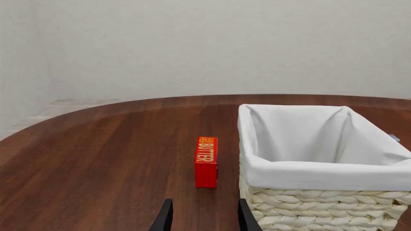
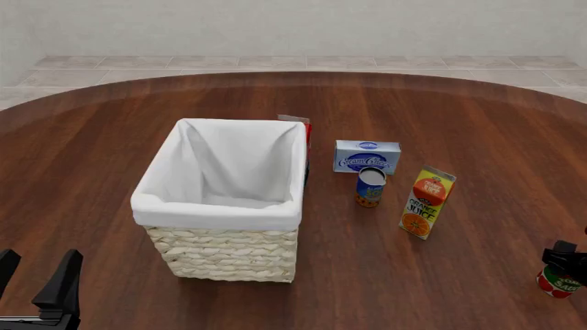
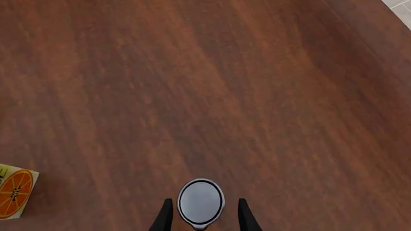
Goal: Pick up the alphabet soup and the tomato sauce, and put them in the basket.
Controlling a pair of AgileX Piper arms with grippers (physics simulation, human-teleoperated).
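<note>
The tomato sauce (image 2: 556, 282), a red can with a green band, stands at the table's near right. In the right wrist view its silvery top (image 3: 201, 201) lies between the fingers. My right gripper (image 2: 562, 264) is open just above it, with a finger on either side and small gaps to the can. The alphabet soup (image 2: 370, 187), blue over orange, stands upright right of the basket (image 2: 216, 212). The basket is lined in white and nothing shows inside it; it also shows in the left wrist view (image 1: 321, 175). My left gripper (image 2: 35, 273) is open and empty at the near left.
A cream cheese box (image 2: 367, 157) lies just behind the soup. An orange juice carton (image 2: 427, 203) stands to its right and also shows in the right wrist view (image 3: 14, 191). A red butter box (image 1: 206, 161) stands against the basket's far side.
</note>
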